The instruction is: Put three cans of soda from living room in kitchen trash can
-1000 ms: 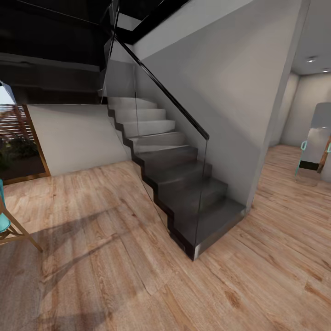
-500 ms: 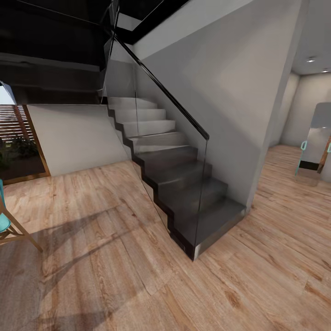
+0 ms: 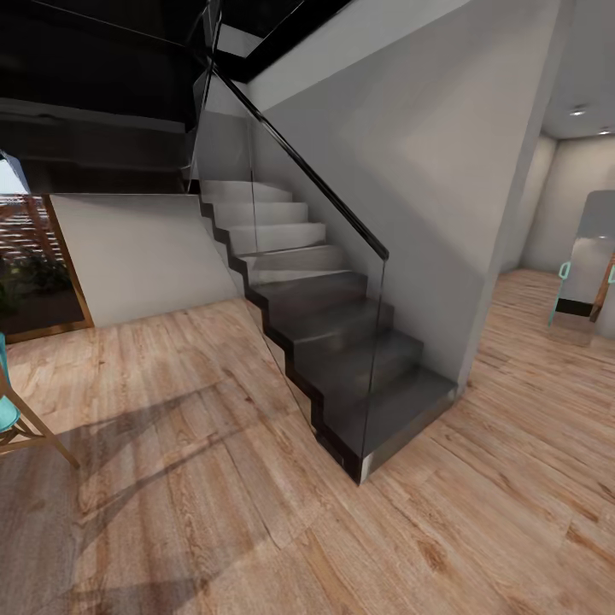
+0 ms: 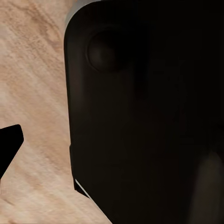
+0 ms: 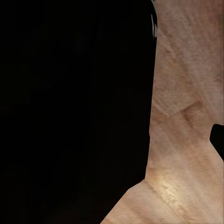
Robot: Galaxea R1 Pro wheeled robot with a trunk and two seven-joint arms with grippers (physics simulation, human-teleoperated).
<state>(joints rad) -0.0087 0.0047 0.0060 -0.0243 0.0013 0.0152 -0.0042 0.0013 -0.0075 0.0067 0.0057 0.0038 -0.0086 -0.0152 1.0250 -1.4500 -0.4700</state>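
Note:
The cans of soda and the trash can are out of view. I face a dark staircase (image 3: 342,342) with a glass balustrade (image 3: 290,282) in a hallway with a wood floor (image 3: 171,495). In the left wrist view a dark rounded body of the robot (image 4: 149,116) hangs over the floor, with a black tip (image 4: 8,144) at the picture's edge. The right wrist view has a similar black mass (image 5: 74,107) and a small black tip (image 5: 218,140) over wood planks. Neither wrist view lets me judge how the fingers stand.
The stair's lowest step (image 3: 384,427) juts into the floor ahead. A teal chair with wooden legs (image 3: 17,423) stands at the far left, near a wood-framed glass door (image 3: 38,273). Right of the grey wall (image 3: 427,171) a passage (image 3: 530,359) leads to a room with teal chairs (image 3: 564,282).

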